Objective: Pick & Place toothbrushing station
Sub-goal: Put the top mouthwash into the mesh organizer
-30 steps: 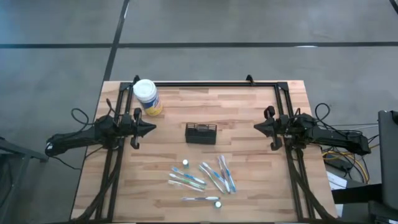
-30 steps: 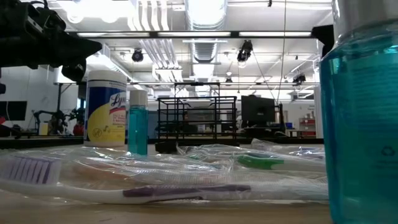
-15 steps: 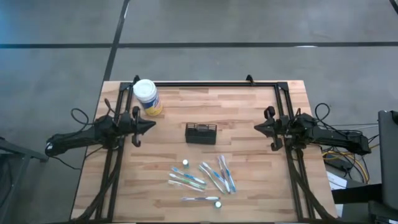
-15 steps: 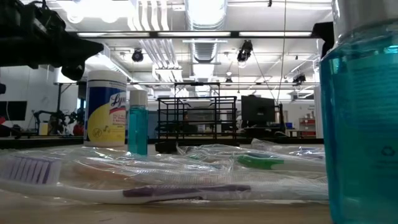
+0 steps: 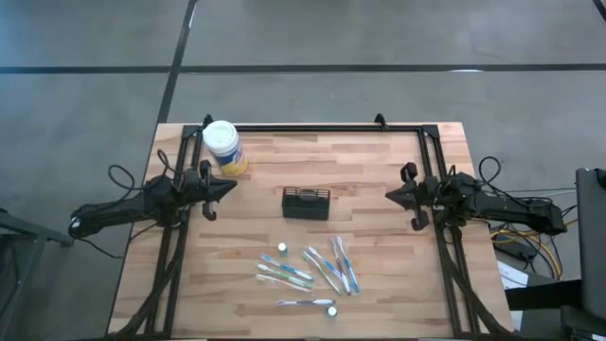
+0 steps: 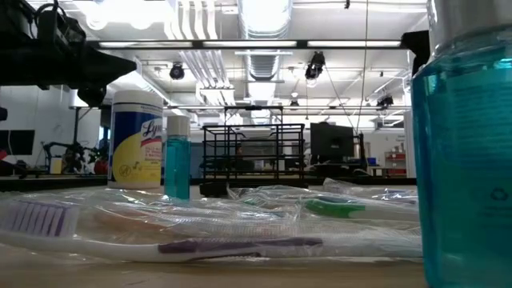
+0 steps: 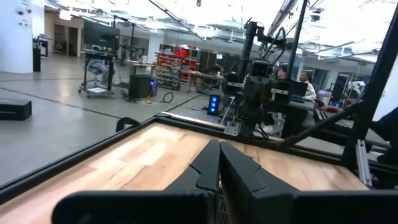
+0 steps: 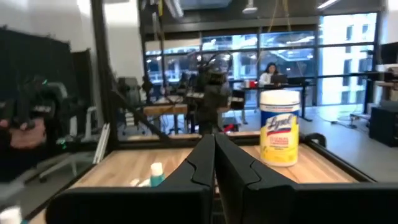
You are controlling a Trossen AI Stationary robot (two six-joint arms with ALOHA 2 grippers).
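Toothbrushes in clear wrappers [image 5: 312,270] lie scattered across the near part of the light wooden bench [image 5: 379,303]: I count about six or seven, though they overlap and a firm number is hard to give. Among them stand two small white-capped bottles of blue-green liquid, one [image 5: 281,248] at the far edge of the scatter and one [image 5: 332,309] nearest the front edge. Beyond them, close to the middle of the bench, sits the single toothbrushing station [image 5: 306,203], a small black rectangular slotted caddy with openwork sides, standing upright and empty as far as the overhead view shows. Its long axis runs from one arm toward the other, so each arm faces a short end of it. The left gripper [image 5: 227,186] hovers at the left side, fingers pressed shut on nothing, tip pointing at the caddy and a little farther back than it. The right gripper [image 5: 390,196] hangs on the opposite side, likewise closed and empty, pointing inward. The left one looks slightly nearer the caddy, and I judge either arm would need to open its fingers and travel inward along that long axis to reach it. Farthest back, at the left rear corner, stands one round yellow-labelled jar with a white cap [image 5: 224,147], just behind the left gripper.
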